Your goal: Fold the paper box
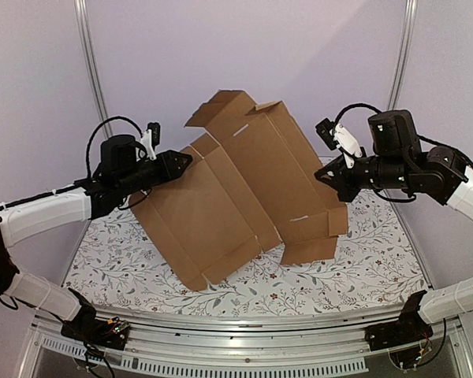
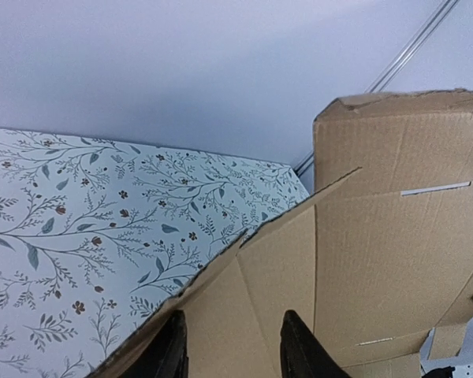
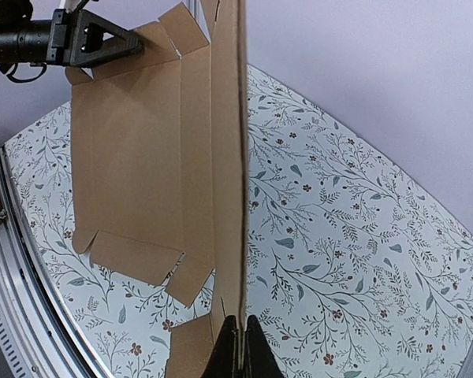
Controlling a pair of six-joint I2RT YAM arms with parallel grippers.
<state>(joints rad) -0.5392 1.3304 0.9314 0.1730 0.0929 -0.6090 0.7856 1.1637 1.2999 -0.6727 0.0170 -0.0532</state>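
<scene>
The paper box [image 1: 244,181] is a flat brown cardboard sheet with flaps, held tilted above the table between both arms. Only its lower flaps are near the cloth. My right gripper [image 1: 331,177] is shut on the sheet's right edge. The right wrist view shows that gripper [image 3: 236,335] pinching the thin cardboard edge [image 3: 238,197]. My left gripper [image 1: 183,161] is at the sheet's upper left edge. In the left wrist view its jaws [image 2: 232,323] stand apart with a creased panel [image 2: 268,268] lying across the gap. Nothing is pinched there.
A floral tablecloth [image 1: 363,260] covers the table. White walls with two metal poles [image 1: 91,71] stand behind. A metal rail [image 1: 236,327] runs along the near edge by the arm bases. The left gripper [image 3: 94,39] appears at the top left of the right wrist view.
</scene>
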